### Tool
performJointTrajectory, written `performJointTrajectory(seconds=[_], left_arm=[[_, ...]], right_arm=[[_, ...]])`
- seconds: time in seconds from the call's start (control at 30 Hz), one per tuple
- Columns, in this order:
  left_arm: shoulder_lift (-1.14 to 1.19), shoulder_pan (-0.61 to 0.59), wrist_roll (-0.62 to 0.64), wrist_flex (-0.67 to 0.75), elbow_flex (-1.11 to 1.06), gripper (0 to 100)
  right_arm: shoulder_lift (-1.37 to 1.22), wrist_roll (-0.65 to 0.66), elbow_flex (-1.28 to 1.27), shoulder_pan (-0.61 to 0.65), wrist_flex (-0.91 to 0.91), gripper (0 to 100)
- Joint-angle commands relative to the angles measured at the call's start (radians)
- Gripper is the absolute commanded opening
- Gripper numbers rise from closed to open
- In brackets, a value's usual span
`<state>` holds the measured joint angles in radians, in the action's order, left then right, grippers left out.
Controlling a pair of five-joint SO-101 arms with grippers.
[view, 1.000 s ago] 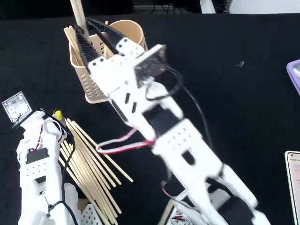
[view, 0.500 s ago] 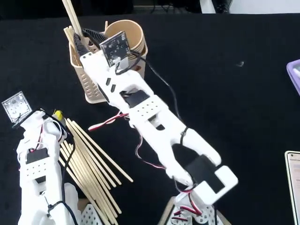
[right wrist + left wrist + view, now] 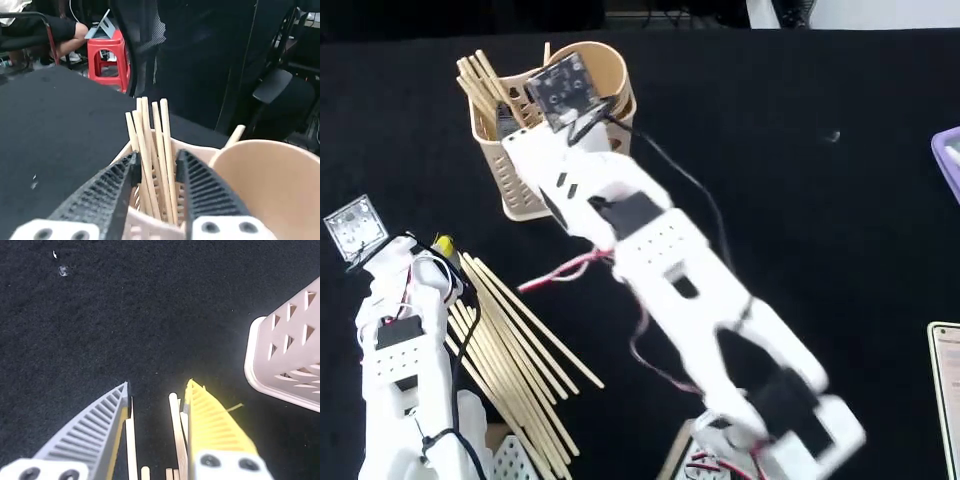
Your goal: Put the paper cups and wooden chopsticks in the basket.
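My R gripper hangs over the basket, jaws narrowly apart, w/ upright chopsticks in the gap and the cup beside them. My L gripper is open, straddling the ends of the loose sticks on the table. The sticks are prob light, stiff, smooth and apt to roll, so I'd pinch a few near mid-length.

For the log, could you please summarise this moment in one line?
right gripper open above basket | left gripper open astride loose chopsticks
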<state>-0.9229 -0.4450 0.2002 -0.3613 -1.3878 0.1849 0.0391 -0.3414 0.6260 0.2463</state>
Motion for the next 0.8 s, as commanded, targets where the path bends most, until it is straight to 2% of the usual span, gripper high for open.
performJointTrajectory(seconds=[0.0, 0.1, 0.17, 0.27, 0.4, 0.57, 0.77], left_arm=[[-0.015, -0.001, -0.002, 0.011, 0.005, 19], [-0.015, -0.002, -0.002, 0.012, 0.005, 19], [-0.015, -0.004, 0.000, 0.014, 0.005, 19], [-0.012, -0.004, 0.003, 0.017, 0.005, 19], [-0.011, -0.002, 0.003, 0.017, 0.005, 19], [-0.009, -0.004, 0.003, 0.017, 0.005, 19], [-0.009, -0.004, 0.002, 0.017, 0.005, 19]], right_arm=[[0.300, -0.006, -0.053, 0.028, 0.278, 8.4], [0.441, -0.005, -0.188, 0.089, 0.453, 8.6], [0.496, 0.000, -0.323, 0.138, 0.502, 8.7], [0.498, -0.006, -0.535, 0.193, 0.433, 14.9], [0.414, -0.008, -0.717, 0.333, 0.253, 22.4], [0.185, -0.009, -0.690, 0.479, 0.146, 22.6], [-0.093, -0.003, -0.522, 0.496, 0.146, 22.7]])
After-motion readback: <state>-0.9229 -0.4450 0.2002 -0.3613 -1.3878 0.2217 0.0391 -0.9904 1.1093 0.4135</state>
